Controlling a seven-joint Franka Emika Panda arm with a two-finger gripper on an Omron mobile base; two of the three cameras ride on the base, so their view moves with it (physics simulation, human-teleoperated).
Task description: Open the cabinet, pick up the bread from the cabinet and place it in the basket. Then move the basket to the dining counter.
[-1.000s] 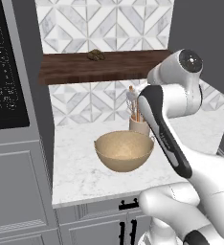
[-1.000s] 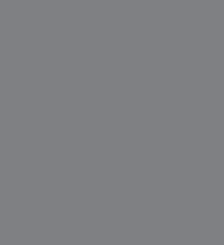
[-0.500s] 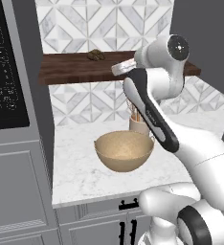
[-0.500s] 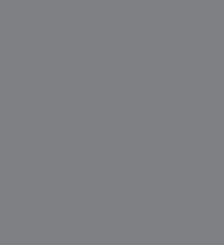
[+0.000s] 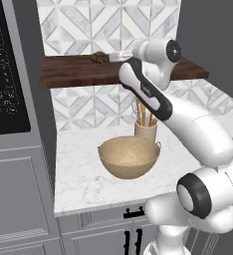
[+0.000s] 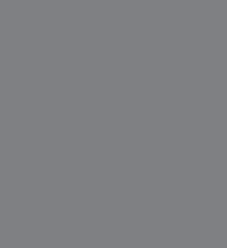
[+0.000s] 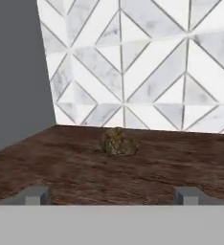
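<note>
From the left, we see the long dark brown wooden plank shelf that serves as the cabinet (image 5: 73, 70), and on it the bread (image 5: 99, 57), a small lumpy brown-olive piece, lies toward the shelf's back edge by the tiled wall, a little left of the plank's middle. Just to its right sits our gripper (image 5: 113, 56), reaching in level over the plank with its jaws spread wide and nothing between them. Through the hand camera the bread (image 7: 117, 142) lies straight ahead of the gripper (image 7: 113, 194), near centred between the two finger tips but still apart from them, further along the cabinet (image 7: 61, 167). It looks roundish, so we judge no long axis matters. We judge the coming move is a straight push forward until the bread stands between the jaws. Below, on the marble bench (image 5: 78, 174), the wide round tan woven basket (image 5: 130, 157) waits.
</note>
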